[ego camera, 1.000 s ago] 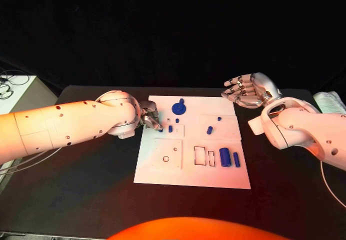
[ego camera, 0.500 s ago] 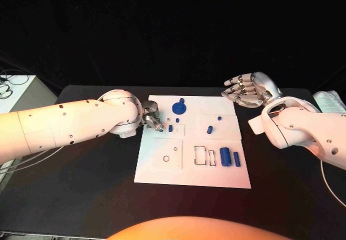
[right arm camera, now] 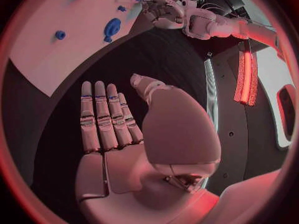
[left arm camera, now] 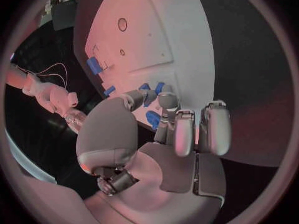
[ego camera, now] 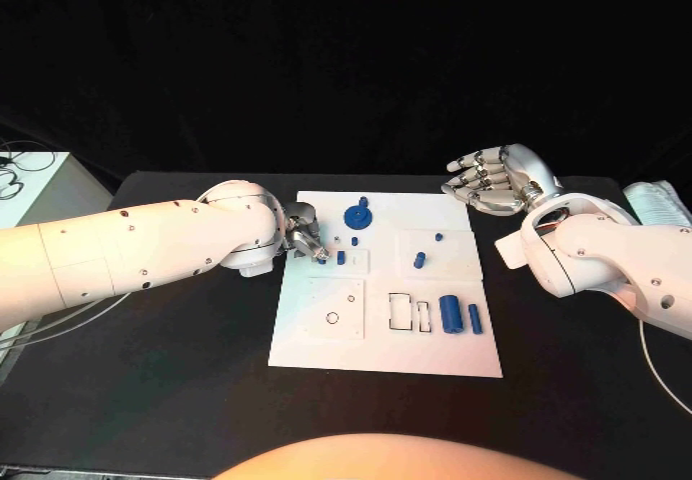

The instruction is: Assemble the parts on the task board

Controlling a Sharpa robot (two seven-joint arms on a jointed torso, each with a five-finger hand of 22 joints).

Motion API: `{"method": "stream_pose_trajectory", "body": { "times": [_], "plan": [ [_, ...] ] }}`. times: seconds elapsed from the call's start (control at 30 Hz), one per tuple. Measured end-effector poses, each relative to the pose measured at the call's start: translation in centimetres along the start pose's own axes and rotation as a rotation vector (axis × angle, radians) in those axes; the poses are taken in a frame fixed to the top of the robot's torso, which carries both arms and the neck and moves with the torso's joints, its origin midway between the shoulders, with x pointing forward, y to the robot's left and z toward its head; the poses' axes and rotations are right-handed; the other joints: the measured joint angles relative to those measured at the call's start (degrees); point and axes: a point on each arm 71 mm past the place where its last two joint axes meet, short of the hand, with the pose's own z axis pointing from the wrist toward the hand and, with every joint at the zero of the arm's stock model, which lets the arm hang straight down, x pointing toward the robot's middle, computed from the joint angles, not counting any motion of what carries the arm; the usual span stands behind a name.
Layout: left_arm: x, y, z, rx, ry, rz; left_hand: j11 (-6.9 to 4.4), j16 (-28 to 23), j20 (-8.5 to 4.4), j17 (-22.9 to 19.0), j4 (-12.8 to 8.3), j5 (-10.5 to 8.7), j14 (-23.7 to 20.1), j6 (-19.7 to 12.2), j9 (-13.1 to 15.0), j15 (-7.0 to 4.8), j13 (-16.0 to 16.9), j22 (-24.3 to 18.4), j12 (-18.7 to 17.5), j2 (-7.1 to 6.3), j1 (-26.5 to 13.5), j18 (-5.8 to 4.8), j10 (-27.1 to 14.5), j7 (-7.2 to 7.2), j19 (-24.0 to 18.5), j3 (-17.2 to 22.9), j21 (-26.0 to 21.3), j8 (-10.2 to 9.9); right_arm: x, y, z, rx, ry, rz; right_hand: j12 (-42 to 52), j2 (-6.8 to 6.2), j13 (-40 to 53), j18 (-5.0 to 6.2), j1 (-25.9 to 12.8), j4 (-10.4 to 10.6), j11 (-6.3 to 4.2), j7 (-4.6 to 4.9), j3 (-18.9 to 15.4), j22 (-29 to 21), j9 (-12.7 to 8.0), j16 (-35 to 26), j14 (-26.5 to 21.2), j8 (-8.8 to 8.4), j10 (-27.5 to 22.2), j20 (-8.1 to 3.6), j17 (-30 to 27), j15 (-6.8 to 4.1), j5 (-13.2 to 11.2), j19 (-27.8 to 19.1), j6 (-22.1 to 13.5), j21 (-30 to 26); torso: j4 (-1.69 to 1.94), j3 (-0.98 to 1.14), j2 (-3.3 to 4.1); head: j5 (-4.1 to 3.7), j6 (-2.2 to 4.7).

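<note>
Two white arms reach over the black table (ego camera: 173,350), one on each side of the white task board (ego camera: 382,345). The left hand (ego camera: 302,236) sits at the board's left edge, fingertips (left arm camera: 163,100) bunched around small blue pegs (left arm camera: 149,92); whether it actually pinches one I cannot tell, as the fingers hide the contact. Just beside those fingertips a short blue peg (ego camera: 340,257) stands upright in the board. The right hand (ego camera: 490,180) hovers off the board's far right corner, fingers (right arm camera: 102,117) straight, side by side, holding nothing.

Farther from the robot on the board lies a blue disc with a knob (ego camera: 358,215), its long axis running away from the robot. Another blue peg (ego camera: 420,260) sits near the middle right. Near the right edge a thick blue cylinder (ego camera: 450,314) and a slimmer blue bar (ego camera: 473,319) lie side by side, both long axes running toward and away from the robot, next to rectangular outlined slots (ego camera: 401,312).
</note>
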Motion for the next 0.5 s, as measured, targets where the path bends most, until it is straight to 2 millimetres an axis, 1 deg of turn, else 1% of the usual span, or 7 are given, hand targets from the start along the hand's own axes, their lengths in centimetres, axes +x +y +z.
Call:
{"method": "stream_pose_trajectory", "body": {
  "times": [0.03,0.1,0.17,0.23,0.3,0.37,0.5],
  "plan": [
    [-0.01,0.02,0.01,-0.001,0.000,-0.002,-0.02,-0.20,-0.06,0.00,-0.14,0.00,0.00,-0.22,0.04,0.00,-0.20,0.00,-0.07,0.06,-0.55,0.00,-0.05,-0.14,-0.06,-0.14,-0.23,-0.09,0.00,0.00,0.00,0.000,0.000,0.000,0.00,0.00,-0.04,0.00,0.00,-0.06,0.00,0.00,-0.06,-0.09,0.00,-0.10,0.00,0.00,0.00,0.17,-0.05,0.00,0.00,-0.17,0.00,0.00,0.01,0.00,-0.01,-0.02,0.02],
    [-0.04,0.06,0.04,-0.001,-0.002,-0.005,0.00,-0.45,-0.13,0.00,-1.44,-0.01,0.00,-0.80,0.06,0.00,-0.83,0.00,-0.72,0.12,-1.78,0.00,-0.91,-0.12,-0.52,0.48,-0.63,-0.61,-0.01,-0.01,-0.01,0.000,0.000,0.000,0.00,0.00,-0.04,0.00,0.00,-0.06,0.00,0.00,-0.06,-0.13,-0.04,-0.10,0.00,0.00,0.00,0.17,-0.05,0.00,0.00,-0.17,0.00,0.00,0.03,-0.01,-0.01,-0.03,0.05],
    [-0.09,0.13,0.07,-0.003,-0.004,-0.009,-0.02,-0.46,-0.09,0.00,-1.62,-0.01,0.00,-0.92,-0.08,-0.01,-1.02,0.00,-0.76,0.03,-2.20,0.00,-1.28,-0.22,-0.56,0.36,-0.79,-0.93,-0.02,-0.01,-0.01,0.000,0.000,0.000,0.00,0.00,-0.04,0.00,0.00,-0.06,0.00,0.00,-0.06,-0.13,-0.05,-0.10,0.00,0.00,0.00,0.17,-0.05,0.00,0.00,-0.17,0.00,0.00,0.03,-0.01,-0.01,-0.06,0.07],
    [-0.14,0.23,0.11,-0.005,-0.006,-0.012,0.11,-0.45,0.08,0.00,0.35,-0.18,-0.01,-1.12,-0.44,-0.01,-1.47,0.00,-1.12,-0.42,-3.74,0.01,-2.00,-0.23,-0.72,-2.46,-1.26,-1.44,-0.03,-0.02,-0.01,0.000,0.000,0.000,0.00,0.00,-0.04,0.00,0.00,-0.06,0.00,0.00,-0.06,-0.13,-0.05,-0.10,0.00,0.00,0.00,0.17,-0.05,0.00,0.00,-0.17,0.00,0.00,0.03,-0.01,-0.01,-0.07,0.09],
    [-0.17,0.37,0.15,-0.008,-0.007,-0.015,0.18,-0.45,0.17,0.00,1.86,-0.20,-0.01,-1.03,-0.58,-0.01,-1.73,0.00,-1.22,-0.60,-4.03,0.01,-2.32,0.06,-1.06,-5.01,-1.46,-1.65,-0.03,-0.02,-0.01,0.000,0.000,0.000,0.00,0.00,-0.04,0.00,0.00,-0.06,0.00,0.00,-0.06,-0.13,-0.05,-0.10,0.00,0.00,0.00,0.17,-0.05,0.00,0.00,-0.17,0.00,0.00,0.04,-0.01,-0.02,-0.08,0.12],
    [-0.20,0.50,0.15,-0.010,-0.008,-0.016,0.49,-0.45,0.08,0.00,2.64,-0.20,0.00,-1.00,-0.68,-0.01,-1.94,0.00,-1.29,-0.76,-4.19,0.01,-2.64,0.09,-1.14,-6.43,-1.69,-1.95,-0.03,-0.02,-0.01,0.000,0.000,0.000,0.00,0.00,-0.04,0.00,0.00,-0.06,0.00,0.00,-0.06,-0.13,-0.05,-0.10,0.00,0.00,0.00,0.17,-0.05,0.00,0.00,-0.17,0.00,0.00,0.04,-0.04,-0.03,-0.08,0.14],
    [-0.25,0.75,0.12,-0.015,-0.009,-0.018,0.69,-0.45,0.29,0.00,4.10,-0.20,0.00,-1.21,-0.78,-0.01,-2.92,0.00,-1.92,-1.24,-4.17,0.01,-3.43,0.29,-1.35,-9.15,-2.12,-2.27,-0.03,-0.03,-0.01,0.001,0.000,0.000,0.00,0.00,-0.04,0.00,0.00,-0.06,0.00,0.00,-0.06,-0.17,-0.05,-0.10,0.00,0.00,0.00,0.17,-0.07,0.00,0.00,-0.17,0.00,0.00,0.04,-0.04,-0.03,-0.12,0.18]
  ]
}}
